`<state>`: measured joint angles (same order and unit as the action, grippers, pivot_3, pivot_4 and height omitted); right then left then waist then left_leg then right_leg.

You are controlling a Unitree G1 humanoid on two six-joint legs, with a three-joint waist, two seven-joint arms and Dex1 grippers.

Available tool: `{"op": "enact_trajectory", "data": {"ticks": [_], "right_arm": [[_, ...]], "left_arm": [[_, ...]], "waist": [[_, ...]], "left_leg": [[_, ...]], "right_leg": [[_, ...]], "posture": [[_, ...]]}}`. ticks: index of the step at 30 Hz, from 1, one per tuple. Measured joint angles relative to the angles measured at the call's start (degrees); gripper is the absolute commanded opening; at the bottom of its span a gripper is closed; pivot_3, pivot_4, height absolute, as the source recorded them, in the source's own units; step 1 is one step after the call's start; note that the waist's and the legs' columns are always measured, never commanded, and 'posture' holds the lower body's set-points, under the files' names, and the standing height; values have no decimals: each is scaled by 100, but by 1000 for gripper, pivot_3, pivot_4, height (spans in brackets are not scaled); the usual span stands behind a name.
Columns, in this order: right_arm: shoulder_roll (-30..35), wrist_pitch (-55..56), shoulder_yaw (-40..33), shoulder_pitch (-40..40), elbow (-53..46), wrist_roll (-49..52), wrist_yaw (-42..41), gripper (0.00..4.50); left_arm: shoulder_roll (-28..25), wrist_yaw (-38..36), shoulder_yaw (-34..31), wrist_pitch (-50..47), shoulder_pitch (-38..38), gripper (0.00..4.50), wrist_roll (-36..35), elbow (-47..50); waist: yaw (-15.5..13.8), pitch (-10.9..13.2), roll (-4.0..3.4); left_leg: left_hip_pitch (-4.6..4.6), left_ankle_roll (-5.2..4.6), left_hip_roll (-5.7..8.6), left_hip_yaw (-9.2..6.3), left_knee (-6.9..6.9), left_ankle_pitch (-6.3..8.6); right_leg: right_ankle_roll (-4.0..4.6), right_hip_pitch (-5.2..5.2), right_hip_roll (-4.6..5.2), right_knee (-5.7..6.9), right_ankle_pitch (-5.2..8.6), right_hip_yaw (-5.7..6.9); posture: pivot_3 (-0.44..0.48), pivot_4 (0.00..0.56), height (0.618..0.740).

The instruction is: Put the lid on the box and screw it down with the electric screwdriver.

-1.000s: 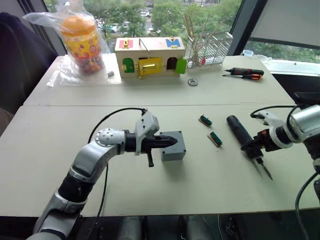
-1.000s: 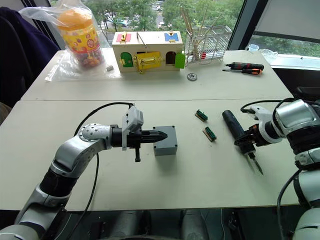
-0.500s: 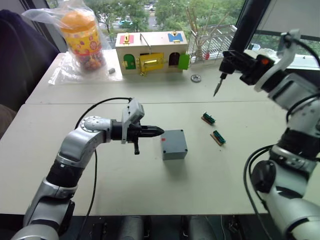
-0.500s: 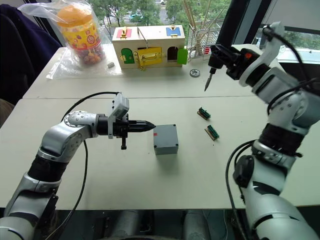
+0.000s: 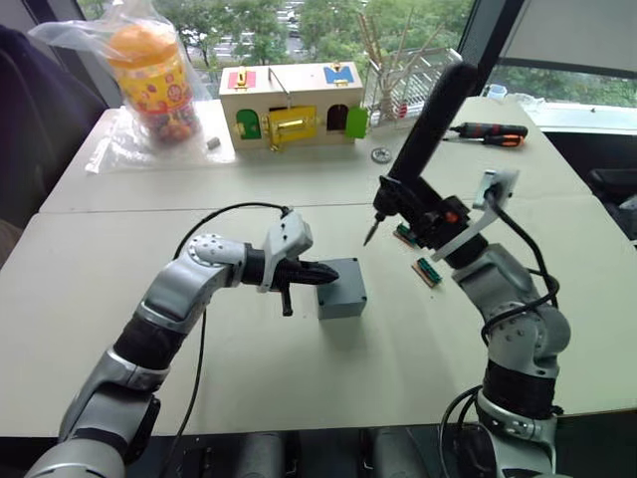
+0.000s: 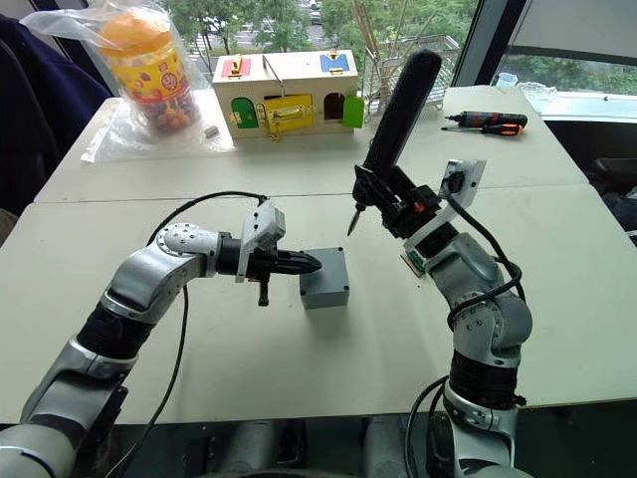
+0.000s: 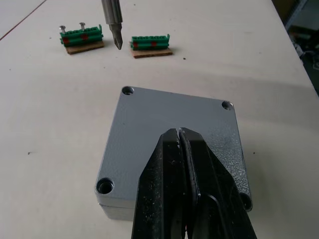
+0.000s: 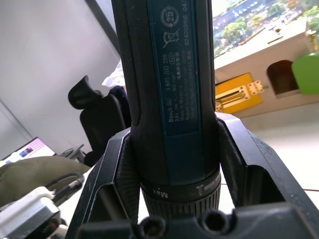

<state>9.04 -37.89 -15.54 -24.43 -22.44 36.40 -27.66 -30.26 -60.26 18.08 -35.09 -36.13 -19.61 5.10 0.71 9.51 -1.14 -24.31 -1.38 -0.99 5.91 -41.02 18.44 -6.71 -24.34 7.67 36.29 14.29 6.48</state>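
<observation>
- Lid (image 7: 169, 129) sits flush on the box (image 5: 341, 301), mid-table, corner holes showing in my left wrist view; I can't tell if screws are in them.
- My left gripper (image 5: 326, 271) is pressed together, fingers (image 7: 172, 184) slanting in low from the left to near the lid's middle, pinning it to the box, not pinching anything.
- My right gripper (image 5: 430, 214) is clamped around the electric screwdriver (image 6: 396, 115), body angled up toward the window, bit pointing down.
- Bit tip (image 7: 116, 41) hangs in the air beyond the box's far side, near the two green terminal blocks (image 7: 82, 39), not touching the lid.
- Step in hand, I'd say: bringing the driver to the first corner hole; no screwing started yet.
- Next move needs: bring the tip in over the far corner hole (image 7: 128, 90), stand the bit closer to upright, lower straight in.
- Left gripper should keep pressure on so the lid doesn't skew when the bit bites.
</observation>
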Motion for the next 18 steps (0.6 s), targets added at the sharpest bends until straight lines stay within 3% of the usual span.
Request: {"op": "enact_trajectory", "data": {"ticks": [7, 18], "right_arm": [[101, 389, 538, 250, 59, -37, -96, 1756], [273, 799, 747, 427, 335, -194, -122, 1756]], "left_arm": [[-23, -50, 37, 130, 15, 0, 94, 8], [9, 3, 29, 156, 56, 0, 92, 28]], "waist": [[-11, -1, 2], [-14, -1, 2]], "left_leg": [[1, 0, 0, 0, -2, 0], [2, -1, 0, -1, -3, 0]], "right_leg": [[0, 2, 1, 0, 0, -1], [0, 2, 1, 1, 0, -1]], "posture": [[0, 150, 711], [0, 150, 711]]}}
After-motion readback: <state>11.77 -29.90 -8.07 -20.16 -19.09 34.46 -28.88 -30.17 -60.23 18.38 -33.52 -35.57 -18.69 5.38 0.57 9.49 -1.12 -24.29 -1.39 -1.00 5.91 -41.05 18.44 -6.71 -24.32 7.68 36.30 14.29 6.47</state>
